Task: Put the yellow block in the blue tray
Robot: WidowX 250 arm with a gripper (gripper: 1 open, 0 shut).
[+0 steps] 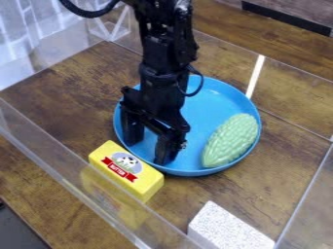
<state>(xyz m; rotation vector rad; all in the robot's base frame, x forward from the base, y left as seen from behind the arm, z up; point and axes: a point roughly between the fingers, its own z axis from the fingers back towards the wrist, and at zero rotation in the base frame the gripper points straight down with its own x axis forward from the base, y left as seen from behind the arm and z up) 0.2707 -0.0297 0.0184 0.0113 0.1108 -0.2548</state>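
I have the gripper [150, 146] wide open and holding nothing down in the blue tray [205, 101], yellow block [127, 171] sitting lower left.

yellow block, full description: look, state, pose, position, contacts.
The yellow block is a small rectangular box with bright-yellow sides and top. Its top carries a cartoon animal face in black and white and a red label with pale lettering that reads "BUTTER". The surface looks smooth, with no damage visible. It lies flat on the wooden table, outside the blue tray, right by its rim; whether they touch is unclear. The fingers are down in the tray, not on the block.
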